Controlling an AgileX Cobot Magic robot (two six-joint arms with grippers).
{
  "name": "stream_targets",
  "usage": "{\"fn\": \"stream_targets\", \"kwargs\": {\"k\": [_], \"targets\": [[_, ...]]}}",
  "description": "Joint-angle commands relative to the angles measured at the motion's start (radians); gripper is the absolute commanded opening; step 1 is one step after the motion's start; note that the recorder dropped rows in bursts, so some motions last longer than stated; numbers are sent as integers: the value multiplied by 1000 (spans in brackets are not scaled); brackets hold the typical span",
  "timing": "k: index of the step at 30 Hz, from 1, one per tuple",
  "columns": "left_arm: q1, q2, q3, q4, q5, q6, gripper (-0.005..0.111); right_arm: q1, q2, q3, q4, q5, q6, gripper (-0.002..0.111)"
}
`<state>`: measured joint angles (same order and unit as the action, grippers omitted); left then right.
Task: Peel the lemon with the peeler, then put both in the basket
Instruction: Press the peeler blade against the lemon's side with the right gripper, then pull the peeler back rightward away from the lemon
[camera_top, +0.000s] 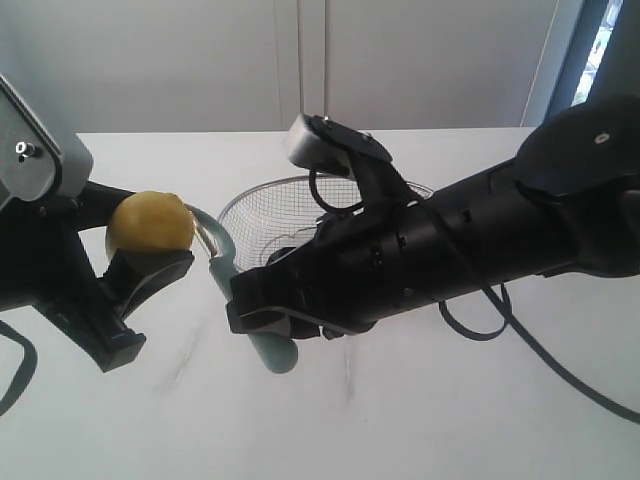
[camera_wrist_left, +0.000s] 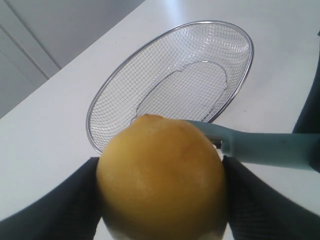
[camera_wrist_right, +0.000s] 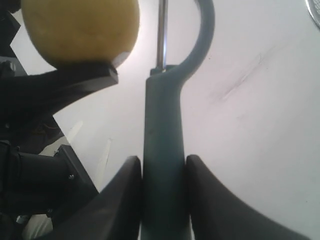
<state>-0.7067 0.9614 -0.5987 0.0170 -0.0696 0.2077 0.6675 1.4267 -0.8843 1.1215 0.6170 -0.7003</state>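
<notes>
While left fingers (camera_top: 150, 275) pinch one lemon (camera_top: 150, 222), right fingers (camera_wrist_right: 120, 200) pinch one peeler (camera_wrist_right: 162, 150); one basket (camera_wrist_left: 125, 95) behind, open surface (camera_top: 400, 420) nearer.

Lemon (camera_top: 150, 222) left of peeler (camera_top: 274, 352), basket (camera_top: 262, 198) behind

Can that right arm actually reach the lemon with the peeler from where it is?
Probably yes. The left tool holds the lemon up with one side bare, and the peeler in the right tool has its head close beside that side, nothing between.
</notes>
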Motion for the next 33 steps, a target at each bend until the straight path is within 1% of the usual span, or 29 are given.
{"fn": "stream_targets", "kwargs": {"k": [1, 15, 24, 26, 28, 29, 30, 31, 32, 33], "targets": [[-4, -7, -6, -1, -12, -1, 0, 1, -25, -1, 7, -12, -15, 0], [-4, -7, -6, -1, -12, -1, 0, 1, -109, -1, 7, -22, -15, 0], [-4, -7, -6, -1, -12, -1, 0, -1, -256, -1, -27, -19, -17, 0], [-4, -7, -6, -1, -12, -1, 0, -1, -299, -1, -89, -32, 14, 0], [-4, -7, -6, -1, -12, -1, 0, -1, -324, -1, -220, -71, 118, 0], [-4, -7, -6, -1, -14, 0, 0, -1, -327, -1, -352, -96, 229, 0], [-4, -7, -6, -1, -14, 0, 0, -1, -327, -1, -411, -101, 278, 0], [-4, -7, -6, -1, -14, 0, 0, -1, -325, 1, -553, -109, 408, 0], [-4, -7, -6, -1, -14, 0, 0, -1, -318, 1, -639, -105, 485, 0], [-4, -7, -6, -1, -14, 0, 0, -1, -308, 1, -682, -99, 528, 0]]}}
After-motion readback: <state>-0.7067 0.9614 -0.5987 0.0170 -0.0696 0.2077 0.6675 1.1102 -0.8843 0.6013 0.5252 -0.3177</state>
